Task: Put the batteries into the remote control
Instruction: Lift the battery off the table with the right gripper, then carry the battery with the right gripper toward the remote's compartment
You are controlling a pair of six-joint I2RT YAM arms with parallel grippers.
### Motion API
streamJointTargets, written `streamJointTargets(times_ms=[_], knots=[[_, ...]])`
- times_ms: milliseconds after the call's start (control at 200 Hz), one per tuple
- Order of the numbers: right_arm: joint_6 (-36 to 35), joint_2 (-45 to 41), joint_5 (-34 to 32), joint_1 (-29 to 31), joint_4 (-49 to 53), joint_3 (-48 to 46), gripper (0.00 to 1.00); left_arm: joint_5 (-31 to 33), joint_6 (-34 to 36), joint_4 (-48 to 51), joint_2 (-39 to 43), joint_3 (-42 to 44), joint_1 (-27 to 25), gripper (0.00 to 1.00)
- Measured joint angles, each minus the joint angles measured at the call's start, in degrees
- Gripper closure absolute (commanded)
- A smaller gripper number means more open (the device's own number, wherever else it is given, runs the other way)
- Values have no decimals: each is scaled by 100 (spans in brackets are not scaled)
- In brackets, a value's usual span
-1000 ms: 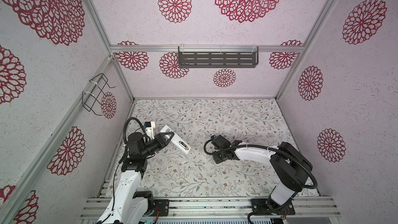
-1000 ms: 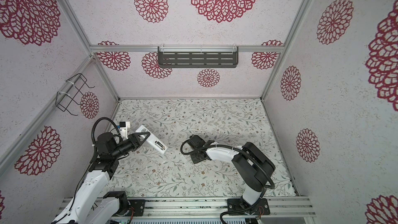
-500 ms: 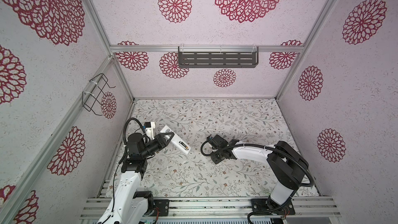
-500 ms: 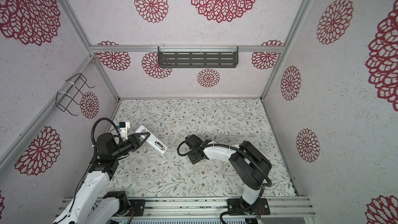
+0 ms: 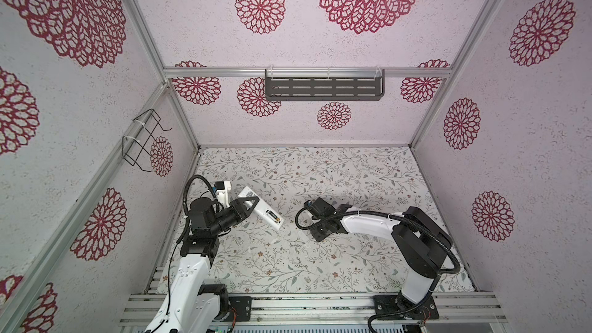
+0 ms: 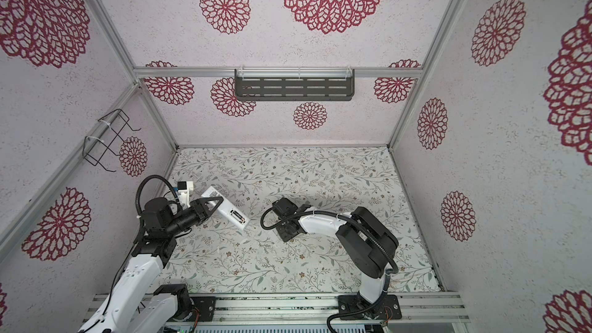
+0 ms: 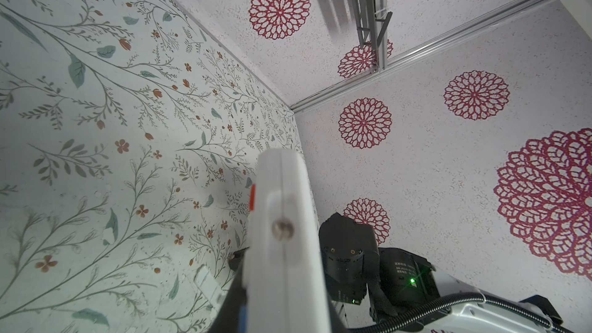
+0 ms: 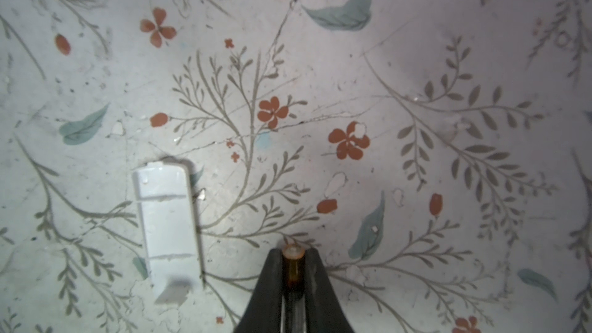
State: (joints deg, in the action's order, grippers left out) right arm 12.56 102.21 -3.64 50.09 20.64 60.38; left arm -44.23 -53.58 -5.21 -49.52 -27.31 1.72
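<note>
Grips remote control (image 5: 262, 209) slantwise over the left side of the tabletop (image 5: 320, 267), about midway between its front and back edges, plain white back turned up and bay uncovered. Shows seated battery (image 5: 272, 216) lying in that bay, at the end nearer the tabletop's middle, in both top views. Clamps the remote through its thickness with left gripper (image 5: 254, 200), jaws drawn narrow around the body. Looks end-on along the remote from the left wrist view, with a sliver of red button on the face turned to the tabletop.

Pinches loose battery (image 8: 292, 270) lengthwise in right gripper (image 8: 293, 253), jaws drawn in tight on it, pale end cap pointing at the tabletop. Hangs near the tabletop's middle, just off the remote's nearer end, not touching. Leaves small white cover (image 8: 168, 225) flat on the tabletop beside that gripper, apart from it.

Carries dark slotted shelf (image 5: 323, 89) on the back wall and wire rack (image 5: 142, 142) on the left wall.
</note>
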Motion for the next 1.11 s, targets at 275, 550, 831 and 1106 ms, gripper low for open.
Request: streamJointTargets(times_ms=[275,550,831,1106], knots=[[-9,-2,2,0,85,13,82,20,0,0,-13,7,-11,100],[-24,0,31,0,131,28,84,59,4,2,-72,7,-48,100],[-249,-120,55,0,160,-24,86,450,151,24,-227,33,-518,100],[-507,-1458,557,2,-855,-557,86,579,136,-72,-404,289,-695,100]])
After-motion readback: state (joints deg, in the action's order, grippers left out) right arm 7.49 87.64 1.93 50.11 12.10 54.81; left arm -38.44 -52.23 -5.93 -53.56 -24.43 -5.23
